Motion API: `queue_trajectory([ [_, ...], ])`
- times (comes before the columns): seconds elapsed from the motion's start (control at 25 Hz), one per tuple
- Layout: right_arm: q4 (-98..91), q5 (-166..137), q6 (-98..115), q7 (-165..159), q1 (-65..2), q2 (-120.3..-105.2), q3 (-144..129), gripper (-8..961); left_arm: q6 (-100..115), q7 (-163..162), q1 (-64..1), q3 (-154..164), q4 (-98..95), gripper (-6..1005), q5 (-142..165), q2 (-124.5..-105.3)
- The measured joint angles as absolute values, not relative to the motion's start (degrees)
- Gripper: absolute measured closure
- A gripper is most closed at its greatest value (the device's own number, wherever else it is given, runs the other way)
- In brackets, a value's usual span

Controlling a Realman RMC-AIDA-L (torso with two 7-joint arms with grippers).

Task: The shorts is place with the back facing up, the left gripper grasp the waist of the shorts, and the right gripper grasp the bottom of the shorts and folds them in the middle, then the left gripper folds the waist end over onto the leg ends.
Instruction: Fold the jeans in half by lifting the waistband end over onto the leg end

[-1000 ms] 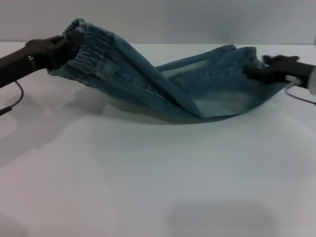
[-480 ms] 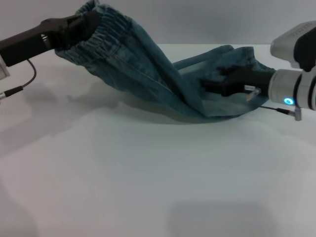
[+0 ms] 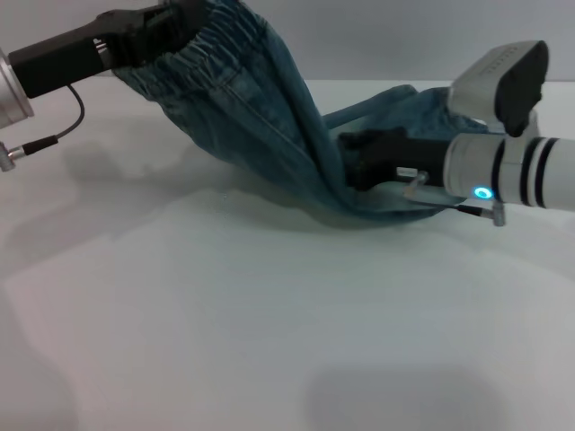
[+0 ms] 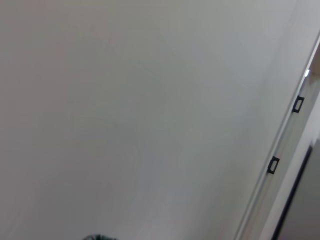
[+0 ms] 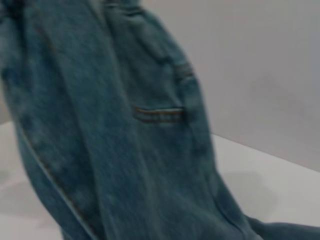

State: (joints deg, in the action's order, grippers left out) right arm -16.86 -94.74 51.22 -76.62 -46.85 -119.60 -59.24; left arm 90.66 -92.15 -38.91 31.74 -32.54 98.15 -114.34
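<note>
The denim shorts (image 3: 269,117) hang in a slope from the upper left down to the white table (image 3: 269,323). My left gripper (image 3: 175,25), a black claw on a black arm, is shut on the gathered waist (image 3: 220,40) and holds it high above the table. The leg ends (image 3: 422,99) lie on the table at the right. My right gripper (image 3: 355,162), on the white-grey arm, sits low against the fabric near the middle of the shorts, beside where they meet the table. The right wrist view is filled with the hanging shorts (image 5: 110,140), seen close up.
The right arm (image 3: 512,171), with its blue light, lies across the table's right side. A thin black cable (image 3: 54,135) loops below the left arm. The left wrist view shows only a pale wall (image 4: 125,115) and a door frame (image 4: 285,140).
My left gripper has lifted the waist higher and carried it to the right. My right gripper has slid left from the leg ends toward the middle of the shorts, with more of its arm in view.
</note>
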Motion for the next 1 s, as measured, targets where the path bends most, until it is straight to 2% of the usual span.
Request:
queue_trajectory([
  [0.56,-22.08,-81.64,54.86,-86.88,-48.41,-119.71,-81.06,301,91.14,-92.29,-39.98,32.31,-33.27,970,98.18,-114.46],
  [1.0,-26.52,-81.43,55.12,-92.20,-47.83,-119.42,-85.26,302,91.53,-92.29,-39.66,32.35,-33.32,974,98.17,-114.69],
])
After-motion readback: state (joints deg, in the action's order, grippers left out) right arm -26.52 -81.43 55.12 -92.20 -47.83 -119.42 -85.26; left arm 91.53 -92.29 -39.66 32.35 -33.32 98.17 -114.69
